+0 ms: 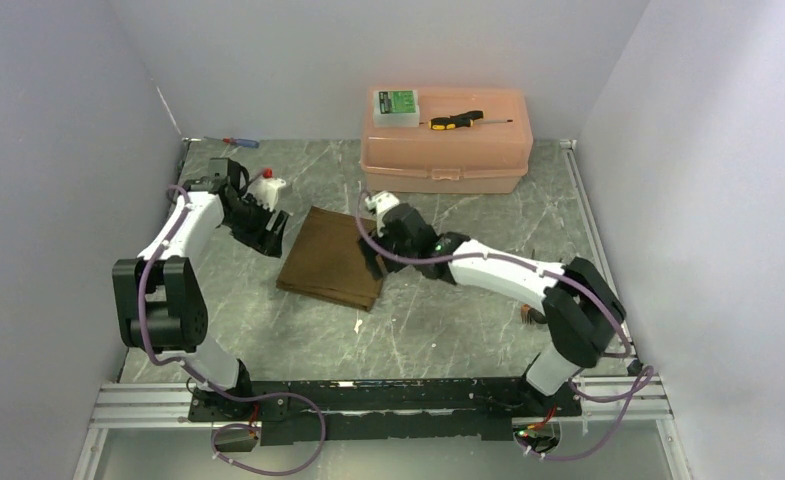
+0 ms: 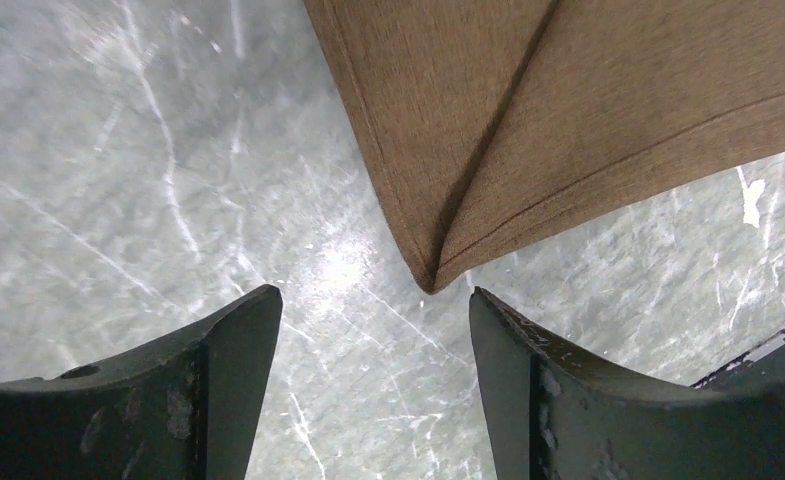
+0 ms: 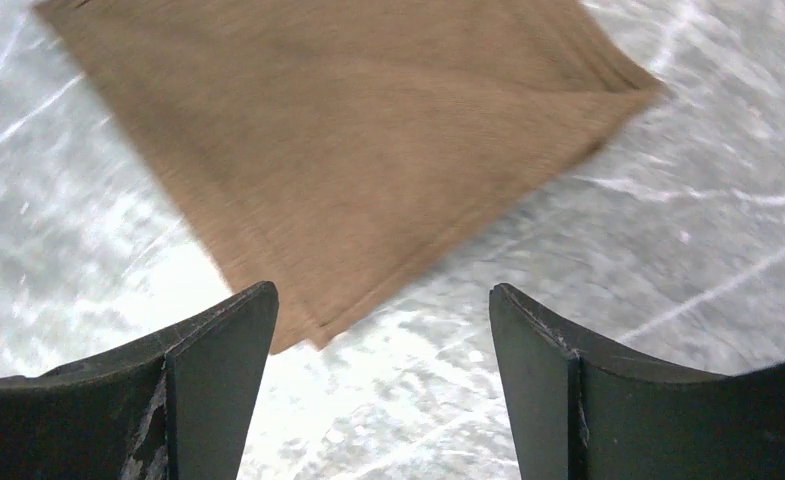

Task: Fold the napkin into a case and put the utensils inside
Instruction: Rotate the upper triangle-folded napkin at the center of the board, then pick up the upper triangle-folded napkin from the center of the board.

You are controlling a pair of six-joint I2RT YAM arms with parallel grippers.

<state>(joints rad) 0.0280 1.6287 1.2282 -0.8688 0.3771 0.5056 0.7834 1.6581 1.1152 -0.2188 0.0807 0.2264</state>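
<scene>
Both my grippers stand released, gripping nothing. In the left wrist view the left gripper (image 2: 373, 300) has its dark fingers spread at the bottom of the frame, with only the grey marbled table (image 1: 448, 320) between them. The napkin (image 2: 568, 120) fills the top centre and right of that view. One of its corners points down at the gap and stops just above the fingertips, apart from them, and a fold line runs from that corner up and to the right.

In the right wrist view the right gripper (image 3: 383, 295) is spread too. The brown cloth is blurred across the upper frame, and its lowest corner comes down just beside the finger at lower left.

From above, the napkin lies folded into a flat rectangle at mid-frame, my left jaws by its left edge and my right ones over its right edge — whether they touch it I cannot tell.

Farther off, at top centre, sits a pink plastic box (image 1: 448, 150). On its lid are a yellow-and-black screwdriver (image 1: 456, 121) and a small clear case (image 1: 396, 105) with a green label — its print is too small to read. A blue-and-red screwdriver (image 1: 240, 142) lies at the table's far edge, upper left.
</scene>
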